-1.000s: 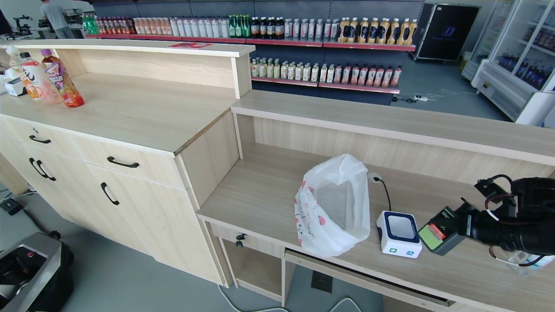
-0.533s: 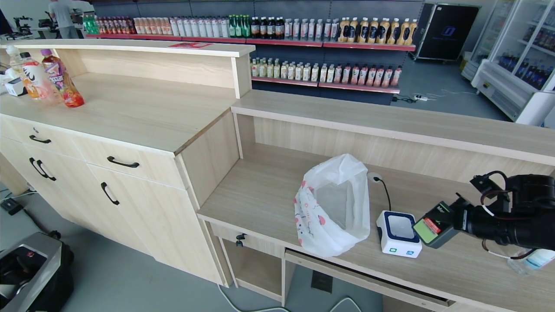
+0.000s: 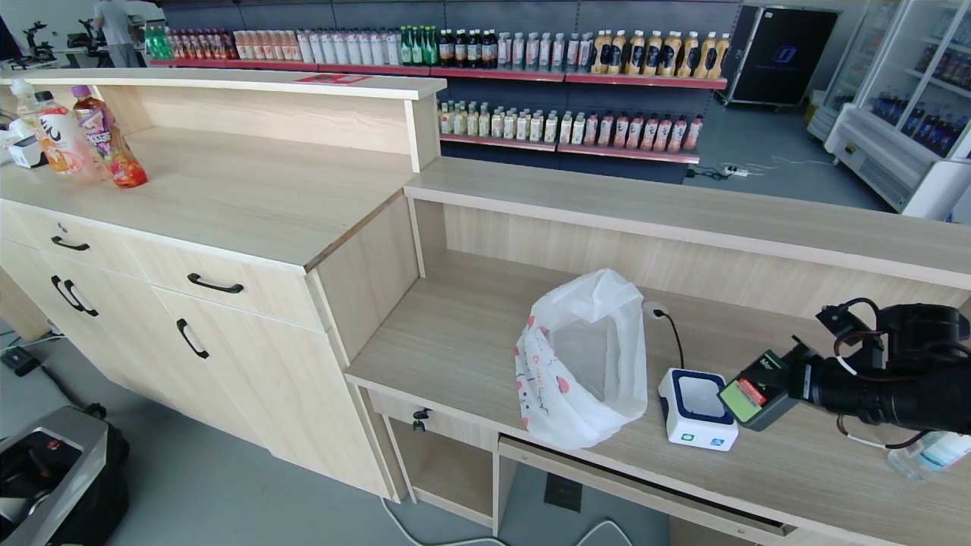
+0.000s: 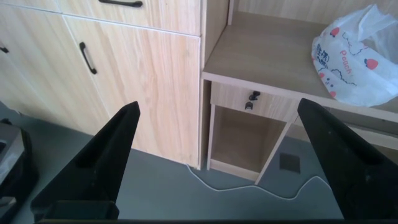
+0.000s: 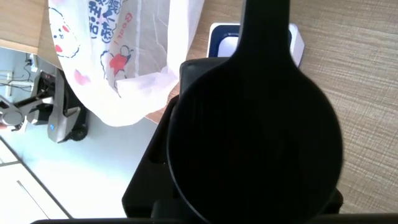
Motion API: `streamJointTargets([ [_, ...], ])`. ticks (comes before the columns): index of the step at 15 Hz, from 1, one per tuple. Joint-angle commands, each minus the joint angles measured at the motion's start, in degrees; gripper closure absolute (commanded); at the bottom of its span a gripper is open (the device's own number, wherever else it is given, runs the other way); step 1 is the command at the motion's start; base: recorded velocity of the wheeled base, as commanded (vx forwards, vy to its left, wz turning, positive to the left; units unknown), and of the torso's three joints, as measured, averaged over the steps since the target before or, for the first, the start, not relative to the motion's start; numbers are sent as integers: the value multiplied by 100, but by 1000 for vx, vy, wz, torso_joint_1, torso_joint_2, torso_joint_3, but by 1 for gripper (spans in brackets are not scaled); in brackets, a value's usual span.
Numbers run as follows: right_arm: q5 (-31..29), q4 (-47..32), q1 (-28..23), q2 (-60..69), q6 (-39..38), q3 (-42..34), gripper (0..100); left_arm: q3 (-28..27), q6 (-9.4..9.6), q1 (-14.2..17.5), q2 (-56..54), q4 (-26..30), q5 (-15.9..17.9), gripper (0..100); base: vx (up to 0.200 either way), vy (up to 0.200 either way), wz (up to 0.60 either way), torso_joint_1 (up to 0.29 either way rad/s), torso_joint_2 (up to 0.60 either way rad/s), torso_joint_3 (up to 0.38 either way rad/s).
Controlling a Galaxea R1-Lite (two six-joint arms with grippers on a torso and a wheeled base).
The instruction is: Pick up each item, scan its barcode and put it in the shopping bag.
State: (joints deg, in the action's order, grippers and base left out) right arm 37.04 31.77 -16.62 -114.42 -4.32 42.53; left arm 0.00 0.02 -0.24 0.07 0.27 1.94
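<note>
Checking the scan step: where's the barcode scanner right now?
Head view: the barcode scanner sits on the lower counter, just right of the shopping bag, with the box in the right gripper hovering at its right edge.

Pale wood-grain counter [image 3: 470, 334] with a smooth matt top, thin translucent white plastic shopping bag [image 3: 580, 371], crinkled and faintly glossy, scanner [image 3: 696, 409] in smooth white and blue plastic with a shiny window, dark matt small box [image 3: 758, 387], matt black drawer handles [image 3: 215, 286].
</note>
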Motion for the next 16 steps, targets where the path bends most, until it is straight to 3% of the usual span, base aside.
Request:
streamJointTargets([
  [1, 76, -4, 0, -1, 1, 62, 100, 0, -2, -2, 1, 0, 0, 0, 0, 0, 0, 0, 0, 0],
  [13, 137, -4, 44, 43, 45, 247, 100, 0, -2, -2, 1, 0, 0, 0, 0, 0, 0, 0, 0, 0],
  [14, 102, -48, 53, 447, 256, 132, 100, 0, -2, -2, 1, 0, 0, 0, 0, 0, 0, 0, 0, 0],
  [16, 85, 5, 36, 1906, 1170, -905, 100, 0, -2, -2, 1, 0, 0, 0, 0, 0, 0, 0, 0, 0],
])
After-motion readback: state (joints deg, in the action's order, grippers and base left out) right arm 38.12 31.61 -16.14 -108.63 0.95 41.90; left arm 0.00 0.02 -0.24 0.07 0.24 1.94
